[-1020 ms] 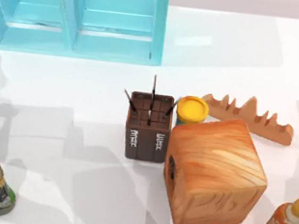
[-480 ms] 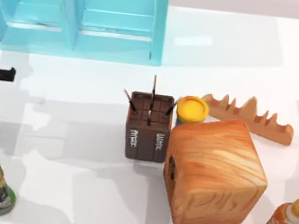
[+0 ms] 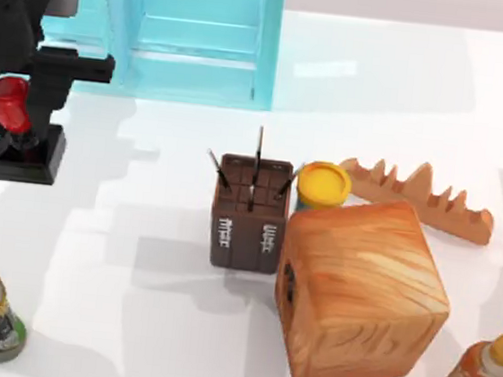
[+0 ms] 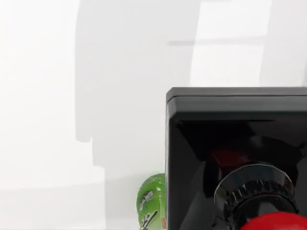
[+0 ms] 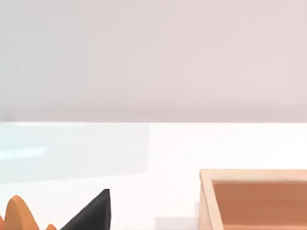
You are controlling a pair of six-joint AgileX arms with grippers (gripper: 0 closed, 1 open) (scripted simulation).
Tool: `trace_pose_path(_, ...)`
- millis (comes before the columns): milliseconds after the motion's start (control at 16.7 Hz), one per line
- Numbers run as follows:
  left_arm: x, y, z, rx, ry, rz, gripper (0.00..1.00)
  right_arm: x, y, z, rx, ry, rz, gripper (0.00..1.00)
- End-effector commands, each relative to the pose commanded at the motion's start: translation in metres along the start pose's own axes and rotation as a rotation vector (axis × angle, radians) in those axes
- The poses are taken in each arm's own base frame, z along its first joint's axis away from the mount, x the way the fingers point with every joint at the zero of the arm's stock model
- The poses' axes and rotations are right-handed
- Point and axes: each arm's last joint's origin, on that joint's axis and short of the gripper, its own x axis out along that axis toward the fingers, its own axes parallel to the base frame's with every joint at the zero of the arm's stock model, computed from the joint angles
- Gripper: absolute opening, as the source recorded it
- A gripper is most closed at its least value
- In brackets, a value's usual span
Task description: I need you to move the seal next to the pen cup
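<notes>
Gripping the seal (image 3: 19, 133) by its red knob, apparently clear of the table, the left gripper (image 3: 13, 100) hangs at far left, well apart from the pen cup (image 3: 250, 214).

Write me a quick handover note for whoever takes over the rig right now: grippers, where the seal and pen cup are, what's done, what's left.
Left gripper: at the table's far left, shut on the seal by its red knob; the black base hangs below.
Right gripper: its wrist camera looks across the table; cannot tell its state.
Pen cup: mid-table, against the cube's left side, yellow-lidded jar behind.
Done: seal grasped.
Left: carry it right and set it beside the pen cup, probably on its free left side.
</notes>
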Motion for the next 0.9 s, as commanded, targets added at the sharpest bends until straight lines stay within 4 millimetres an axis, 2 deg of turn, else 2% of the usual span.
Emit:
trace_pose_path(300,0.001,-0.001,0.001,-0.002,0.003,0.0,0.0,0.0,0.0,0.0,0.0,0.0,0.0,1.0)
trace_pose_path(420,0.001,-0.011,0.006,-0.002,0.014,0.002,0.0,0.0,0.0,0.0,0.0,0.0,0.0,1.0)
trace_pose_path(720,-0.007,-0.07,0.027,-0.003,-0.001,-0.001,0.0,0.0,0.0,0.0,0.0,0.0,0.0,1.0)
trace_pose_path(900,-0.006,-0.102,0.03,-0.003,-0.004,-0.002,0.0,0.0,0.0,0.0,0.0,0.0,0.0,1.0)
